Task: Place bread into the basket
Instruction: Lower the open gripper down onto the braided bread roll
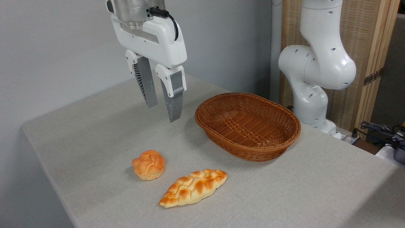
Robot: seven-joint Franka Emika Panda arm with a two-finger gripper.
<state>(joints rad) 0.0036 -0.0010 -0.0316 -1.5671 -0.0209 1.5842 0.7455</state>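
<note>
The bread (193, 187), a long braided loaf with a golden-orange crust and pointed ends, lies on the grey table near its front edge. The oval brown wicker basket (286, 139) stands behind and to the right of it, with nothing inside. My gripper (163, 112) hangs in the air well above the table, left of the basket and behind the bread. Its two ribbed grey fingers (173, 103) are apart, so it is open with nothing between them.
A small round knotted orange bun (149, 165) sits just left of the loaf. The arm's white base (311, 95) rises behind the basket at the right. Cables (383, 129) lie off the table's far right corner. The table's left edge (44, 164) runs diagonally.
</note>
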